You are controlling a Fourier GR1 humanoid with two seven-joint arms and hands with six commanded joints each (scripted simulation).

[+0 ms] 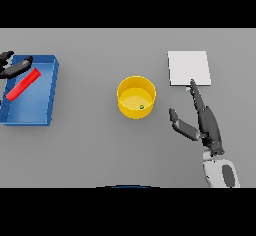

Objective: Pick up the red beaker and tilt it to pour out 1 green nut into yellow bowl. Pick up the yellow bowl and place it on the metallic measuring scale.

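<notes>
Green nut (142,107) in yellow bowl (136,89), right robot hand (206,122) open beside white scale (188,68), left robot hand (14,67) open touching red beaker (23,84) in blue tray (47,94)

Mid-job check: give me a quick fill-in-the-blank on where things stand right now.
1. The green nut lies inside the ____.
2. The red beaker lies in the ____ tray.
3. The right hand is open, its fingertips reaching the ____.
4. The bowl stands on the ____, not yet on the scale.

Missing: bowl; blue; scale; table
</notes>
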